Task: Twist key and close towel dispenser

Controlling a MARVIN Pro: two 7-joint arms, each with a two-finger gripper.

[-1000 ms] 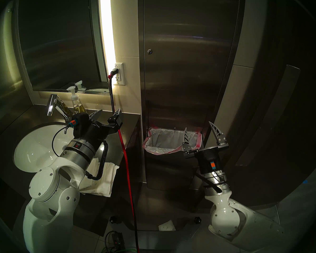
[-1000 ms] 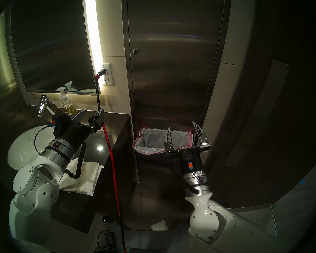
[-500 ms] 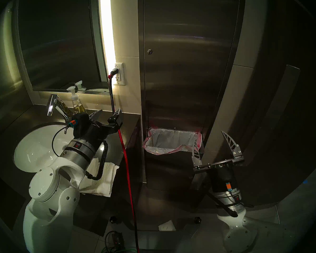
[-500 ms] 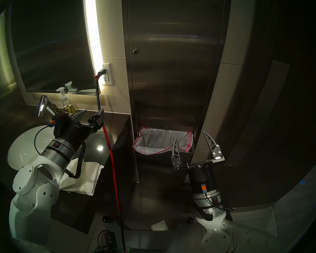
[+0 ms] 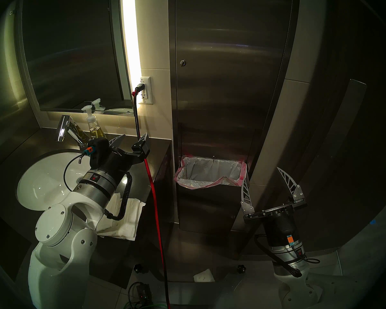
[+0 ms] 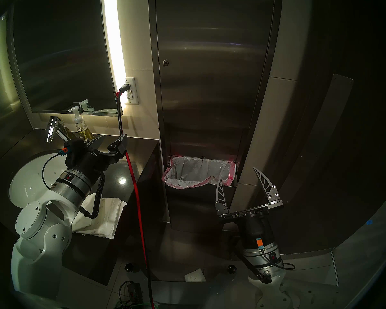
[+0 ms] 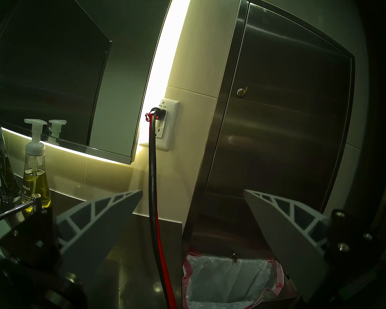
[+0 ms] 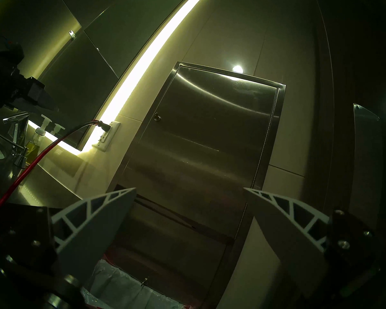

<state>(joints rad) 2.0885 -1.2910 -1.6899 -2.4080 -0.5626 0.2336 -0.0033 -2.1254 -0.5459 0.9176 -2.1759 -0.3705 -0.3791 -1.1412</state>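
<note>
The towel dispenser is a tall brushed-steel wall cabinet, and its door lies flush in the frame. A small key sticks out of the round lock at the door's left edge; it is also in the left wrist view as key and in the right wrist view as key. My left gripper hovers open and empty over the counter, left of and below the lock. My right gripper is open and empty, low beside the cabinet's lower right edge, far below the key.
A waste bin with a white, red-edged liner sits in the cabinet's lower part. A red and black cable hangs from the wall outlet between my arms. Sink, faucet, soap bottle and loose paper towels are on the left.
My right arm has drawn back, down and to the right, from over the waste bin to beside the cabinet's lower right edge, still open. The left arm has not moved.
</note>
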